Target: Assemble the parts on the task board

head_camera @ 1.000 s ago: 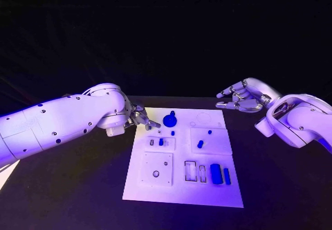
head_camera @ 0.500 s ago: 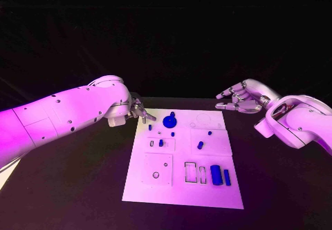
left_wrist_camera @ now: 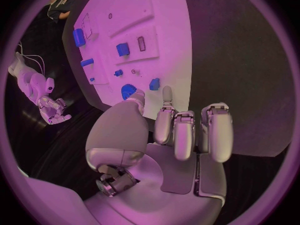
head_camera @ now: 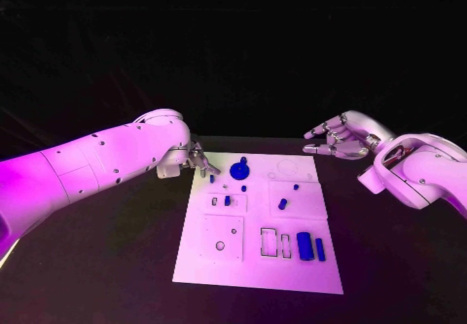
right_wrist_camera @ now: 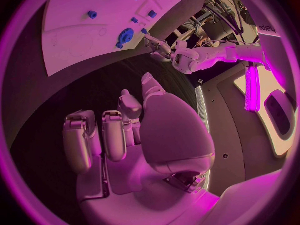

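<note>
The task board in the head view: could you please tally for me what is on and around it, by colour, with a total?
Blue parts: 8
White task board: 1
Silver hands: 2, the left hand and the right hand
Total: 11

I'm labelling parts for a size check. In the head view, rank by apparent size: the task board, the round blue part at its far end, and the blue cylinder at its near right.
1. task board
2. blue cylinder
3. round blue part

The last two look close; the cylinder's nearness may flatter it.
</note>
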Controlling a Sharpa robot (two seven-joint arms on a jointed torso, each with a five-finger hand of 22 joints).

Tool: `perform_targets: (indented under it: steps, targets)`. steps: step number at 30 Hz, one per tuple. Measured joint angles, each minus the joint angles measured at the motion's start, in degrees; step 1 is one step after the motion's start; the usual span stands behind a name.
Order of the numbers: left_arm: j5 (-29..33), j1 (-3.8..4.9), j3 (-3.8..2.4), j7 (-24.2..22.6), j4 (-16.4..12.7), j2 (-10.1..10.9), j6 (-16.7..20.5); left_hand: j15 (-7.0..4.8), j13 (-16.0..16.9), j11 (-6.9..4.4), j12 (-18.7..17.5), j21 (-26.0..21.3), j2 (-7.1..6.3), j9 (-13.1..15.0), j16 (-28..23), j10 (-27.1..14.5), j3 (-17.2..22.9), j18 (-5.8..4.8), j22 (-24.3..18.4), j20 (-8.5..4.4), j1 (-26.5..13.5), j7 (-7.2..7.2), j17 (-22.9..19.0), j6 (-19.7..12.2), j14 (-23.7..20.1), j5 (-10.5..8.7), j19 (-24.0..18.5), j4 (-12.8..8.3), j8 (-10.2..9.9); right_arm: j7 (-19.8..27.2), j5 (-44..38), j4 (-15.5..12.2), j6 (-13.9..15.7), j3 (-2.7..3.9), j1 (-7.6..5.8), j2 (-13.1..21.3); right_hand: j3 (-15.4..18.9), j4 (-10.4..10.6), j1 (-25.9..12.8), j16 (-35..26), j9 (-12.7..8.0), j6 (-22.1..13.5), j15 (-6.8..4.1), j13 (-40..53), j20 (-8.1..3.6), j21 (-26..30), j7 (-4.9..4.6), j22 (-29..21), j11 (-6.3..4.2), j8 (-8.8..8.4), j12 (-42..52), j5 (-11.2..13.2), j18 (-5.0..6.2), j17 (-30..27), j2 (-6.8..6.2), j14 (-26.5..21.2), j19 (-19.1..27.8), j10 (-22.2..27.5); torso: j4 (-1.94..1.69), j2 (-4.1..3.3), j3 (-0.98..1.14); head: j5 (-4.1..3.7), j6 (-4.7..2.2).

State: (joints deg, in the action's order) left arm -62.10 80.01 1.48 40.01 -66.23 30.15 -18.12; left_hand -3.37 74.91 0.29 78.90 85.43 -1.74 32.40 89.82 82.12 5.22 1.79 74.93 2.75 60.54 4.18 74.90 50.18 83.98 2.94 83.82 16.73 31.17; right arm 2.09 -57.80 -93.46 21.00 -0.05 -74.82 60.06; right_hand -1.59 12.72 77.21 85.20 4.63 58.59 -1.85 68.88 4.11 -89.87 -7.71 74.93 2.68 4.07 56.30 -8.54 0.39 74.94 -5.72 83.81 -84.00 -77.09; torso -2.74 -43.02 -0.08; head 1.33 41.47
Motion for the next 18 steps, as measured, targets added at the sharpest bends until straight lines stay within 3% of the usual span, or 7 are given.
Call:
perform_targets:
  steps: [18]
  targets:
    - [-1.5,-0.18,0.22,0.0,0.9,-1.1,-1.4,0.0,0.0,-0.4,0.1,0.0,0.69,0.0,0.0,0.4,-0.3,0.0,0.0,0.0,1.6,-0.41,0.0,0.8,0.0,0.0,0.0,-0.3,1.0,0.0,0.0,0.0,0.0,0.0,0.0,-0.2,0.0,0.0,0.0,0.0,0.0,0.0,0.0,0.0,0.0,0.0,0.0,0.0,0.0,0.0,0.0,0.0,0.0,0.0,0.0,0.0,0.0,0.0,-0.01,0.08,0.07,0.08,0.05]
